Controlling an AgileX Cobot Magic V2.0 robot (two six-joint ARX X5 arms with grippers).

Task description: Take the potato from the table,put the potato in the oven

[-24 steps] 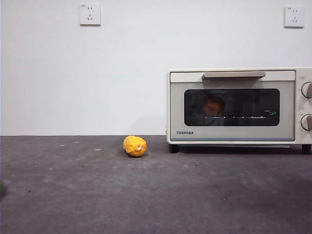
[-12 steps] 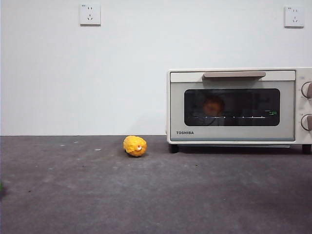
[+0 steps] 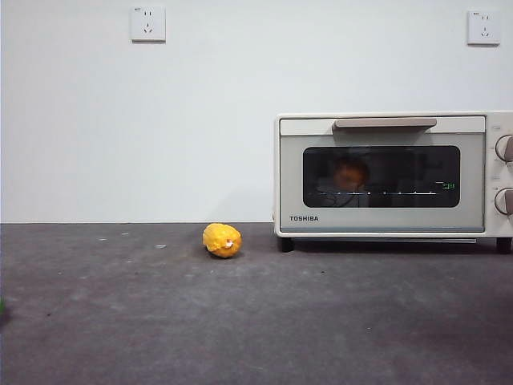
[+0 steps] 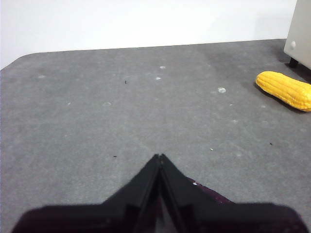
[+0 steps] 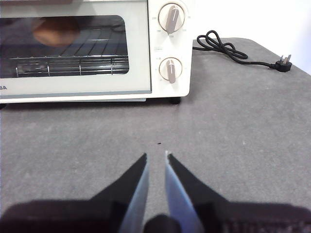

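Observation:
The potato (image 3: 351, 172) lies inside the oven (image 3: 383, 226), a brown lump seen dimly through the dark glass of the closed door. The right wrist view shows the potato (image 5: 56, 30) on the wire rack behind the glass of the oven (image 5: 138, 53). My right gripper (image 5: 156, 155) hovers over the table (image 5: 233, 126) in front of the oven's knobs, open a little with nothing between its jaws. My left gripper (image 4: 159, 156) is shut and empty, low over the table (image 4: 97, 111) away from the oven. Neither gripper shows in the front view.
A bumpy yellow corn cob (image 3: 222, 240) lies on the table just left of the oven, and the same corn cob (image 4: 285, 90) appears in the left wrist view. A black power cord with its plug (image 5: 228, 48) trails on the table beside the oven. Two knobs (image 5: 171, 18) sit on the oven's panel.

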